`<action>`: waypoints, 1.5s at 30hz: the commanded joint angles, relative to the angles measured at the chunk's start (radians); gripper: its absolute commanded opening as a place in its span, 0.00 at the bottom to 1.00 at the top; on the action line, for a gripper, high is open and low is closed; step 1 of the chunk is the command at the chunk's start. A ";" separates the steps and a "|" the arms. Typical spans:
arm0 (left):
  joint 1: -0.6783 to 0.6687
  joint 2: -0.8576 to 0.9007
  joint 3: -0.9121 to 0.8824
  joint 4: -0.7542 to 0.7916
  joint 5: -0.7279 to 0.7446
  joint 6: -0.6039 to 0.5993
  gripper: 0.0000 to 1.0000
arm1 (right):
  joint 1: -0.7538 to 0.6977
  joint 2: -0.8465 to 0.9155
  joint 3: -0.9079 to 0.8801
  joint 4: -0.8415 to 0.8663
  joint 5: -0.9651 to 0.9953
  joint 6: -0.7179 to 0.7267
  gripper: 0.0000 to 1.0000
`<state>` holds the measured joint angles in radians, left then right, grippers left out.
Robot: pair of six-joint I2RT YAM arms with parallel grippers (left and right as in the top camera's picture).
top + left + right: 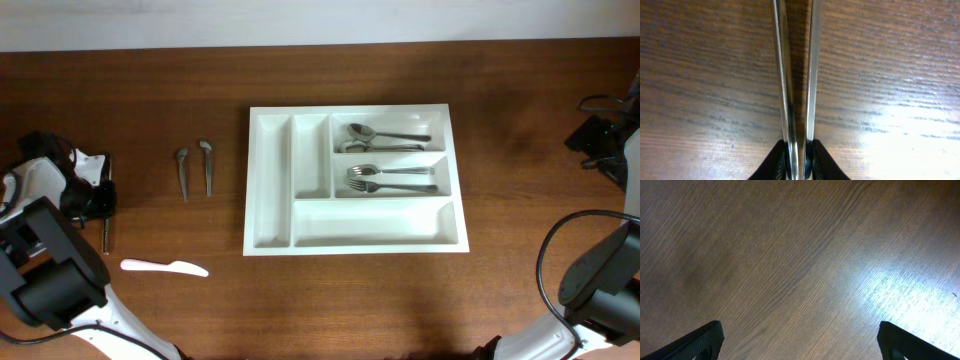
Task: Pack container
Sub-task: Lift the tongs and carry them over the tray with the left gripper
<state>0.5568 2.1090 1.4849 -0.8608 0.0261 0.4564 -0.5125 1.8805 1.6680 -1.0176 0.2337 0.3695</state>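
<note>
The white cutlery tray (350,108) lies at the table's middle. Spoons (385,135) lie in its upper right compartment and forks (390,178) in the one below; the other compartments look empty. My left gripper (98,200) is at the far left, low over the wood. It is shut on a shiny metal utensil (106,237), which runs straight out from the jaws (799,162) in the left wrist view (785,75); its kind is unclear. My right gripper (598,135) is open and empty at the far right, over bare wood (800,342).
Two metal utensils (183,170) (207,165) lie side by side left of the tray. A white plastic knife (165,267) lies near the front left. Black cables (600,100) sit at the right edge.
</note>
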 commanded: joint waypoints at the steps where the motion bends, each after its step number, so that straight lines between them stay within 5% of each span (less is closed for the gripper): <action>1: -0.008 0.019 0.113 -0.060 0.012 -0.002 0.17 | 0.002 0.003 0.017 0.000 0.002 0.001 0.99; 10: -0.112 0.019 0.493 -0.300 0.027 -0.002 0.17 | 0.002 0.003 0.017 0.000 0.002 0.002 0.99; 17: -0.315 0.019 0.745 -0.421 0.120 0.040 0.15 | 0.002 0.003 0.017 0.000 0.002 0.002 0.99; 21: -0.436 0.019 0.785 -0.451 0.121 0.055 0.05 | 0.002 0.003 0.017 0.000 0.002 0.002 0.99; 24: -0.531 0.019 0.792 -0.490 0.120 0.090 0.16 | 0.002 0.003 0.017 0.000 0.002 0.002 0.99; 45: -1.024 0.019 0.792 -0.716 0.372 0.265 0.16 | 0.002 0.003 0.017 0.000 0.002 0.002 0.99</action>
<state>-0.4179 2.1304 2.2543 -1.5566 0.3264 0.6521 -0.5125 1.8805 1.6680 -1.0180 0.2337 0.3691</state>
